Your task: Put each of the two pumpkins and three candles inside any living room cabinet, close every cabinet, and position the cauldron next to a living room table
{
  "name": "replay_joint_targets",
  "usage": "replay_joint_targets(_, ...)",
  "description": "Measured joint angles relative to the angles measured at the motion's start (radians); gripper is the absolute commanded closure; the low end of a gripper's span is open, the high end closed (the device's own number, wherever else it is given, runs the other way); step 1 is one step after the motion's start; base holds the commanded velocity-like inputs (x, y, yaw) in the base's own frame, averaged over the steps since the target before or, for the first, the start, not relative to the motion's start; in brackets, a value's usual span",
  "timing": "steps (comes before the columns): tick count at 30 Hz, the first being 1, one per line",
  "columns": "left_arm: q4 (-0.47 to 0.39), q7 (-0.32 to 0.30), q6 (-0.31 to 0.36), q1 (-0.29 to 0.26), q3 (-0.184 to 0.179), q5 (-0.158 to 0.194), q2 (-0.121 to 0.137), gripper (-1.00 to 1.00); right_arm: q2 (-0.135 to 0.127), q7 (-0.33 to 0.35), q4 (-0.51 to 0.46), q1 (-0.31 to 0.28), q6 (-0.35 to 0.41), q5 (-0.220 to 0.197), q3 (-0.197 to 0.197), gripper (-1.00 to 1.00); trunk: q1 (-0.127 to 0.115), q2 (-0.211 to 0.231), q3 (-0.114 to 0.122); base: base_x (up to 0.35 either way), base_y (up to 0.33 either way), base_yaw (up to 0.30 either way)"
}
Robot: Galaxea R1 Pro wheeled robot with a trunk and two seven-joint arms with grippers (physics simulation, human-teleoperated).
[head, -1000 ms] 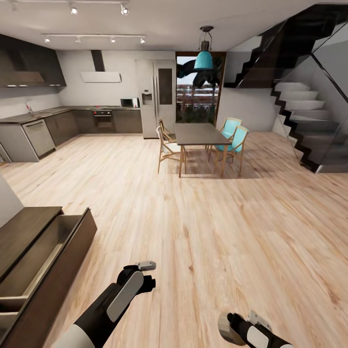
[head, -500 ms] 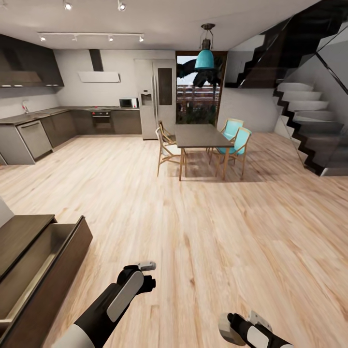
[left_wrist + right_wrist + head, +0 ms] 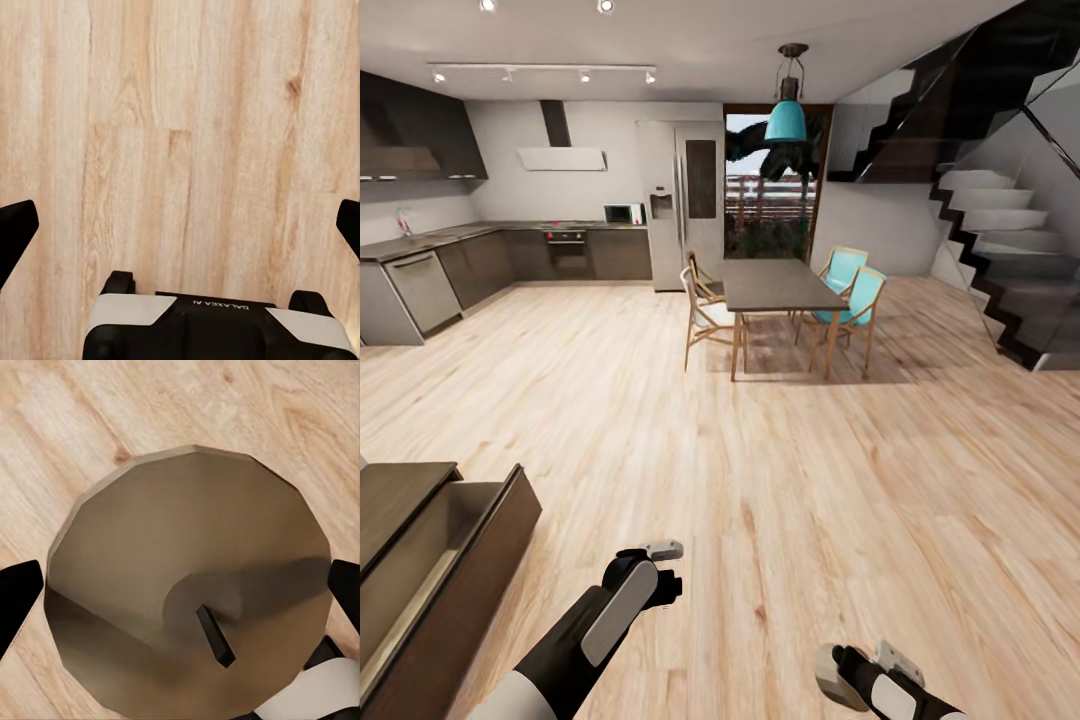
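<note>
A: Right gripper is pinching a candle, its tan top and dark wick facing the wrist cam. Left gripper is spread wide over bare wood floor.

B: And the cabinet? Low at the left with a drawer hanging open, cut off by the edge. Dining table and chairs stand well beyond.

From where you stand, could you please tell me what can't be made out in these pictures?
- Long dark brown wooden cabinet, head view: cut off by the left edge; its open drawer's depths are hidden by the drawer's own walls.
- Right gripper, head view: cut off by the bottom edge.
- Stubby tan-brown candle, right wrist view: sits between the fingers; its sides are hidden, so contact is unclear.
- Microwave, head view: too small for detail.
</note>
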Motion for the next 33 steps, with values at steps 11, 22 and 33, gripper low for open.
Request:
replay_joint_targets(11,0.002,0.0,-0.001,0.0,0.0,-0.001,0.0,-1.0,0.001,0.0,0.011,0.0,-0.01,-0.004,0.0,1.0,0.0,0.0,0.0,0.299,0.0,0.0)
replay_joint_targets(22,0.004,0.0,0.0,0.0,0.0,0.0,0.0,-1.0,0.001,0.0,0.011,0.0,-0.029,-0.004,0.0,1.0,0.0,0.0,0.0,0.299,0.0,0.0)
replay_joint_targets(33,0.007,0.0,0.0,0.0,-0.001,0.0,-0.001,-1.0,0.001,-0.001,0.011,0.0,-0.028,-0.004,0.0,1.0,0.0,0.0,0.0,0.299,0.0,0.0)
